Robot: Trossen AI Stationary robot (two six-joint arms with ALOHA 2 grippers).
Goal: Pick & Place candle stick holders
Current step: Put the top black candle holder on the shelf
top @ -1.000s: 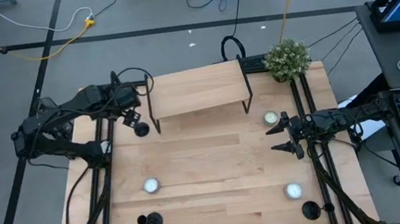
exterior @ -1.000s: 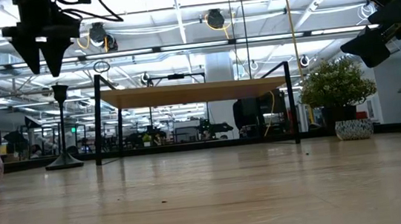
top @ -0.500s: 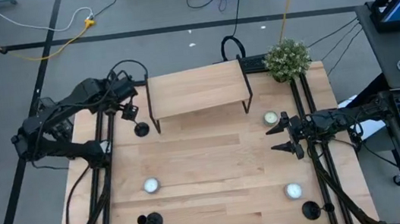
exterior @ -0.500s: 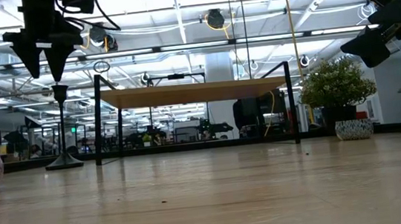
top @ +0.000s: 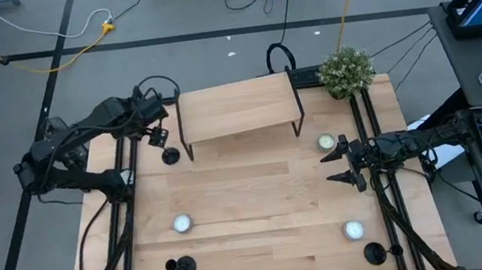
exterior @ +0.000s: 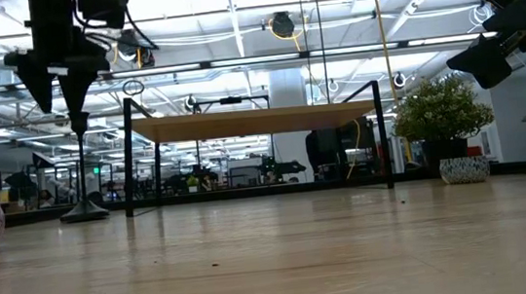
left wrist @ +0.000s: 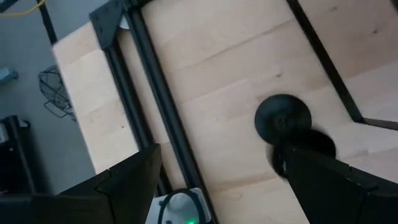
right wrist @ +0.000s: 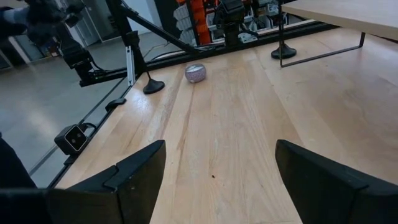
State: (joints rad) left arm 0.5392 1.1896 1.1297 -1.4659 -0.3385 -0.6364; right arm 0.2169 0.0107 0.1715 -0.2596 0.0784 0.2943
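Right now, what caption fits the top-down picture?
Left gripper open above a candle stick holder; right gripper open, waiting.

The left gripper (top: pixel 157 137) now sits about as far from the wooden riser's (top: pixel 238 109) left leg as before, but lowered nearer the candle stick holder (top: pixel 170 156) beneath it.

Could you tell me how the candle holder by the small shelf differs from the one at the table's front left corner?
The candle holder by the shelf has the left gripper open just above it; the front-left holder has no gripper near. The first stands beside the wooden shelf; the second stands near a white tealight. Both are black and upright.
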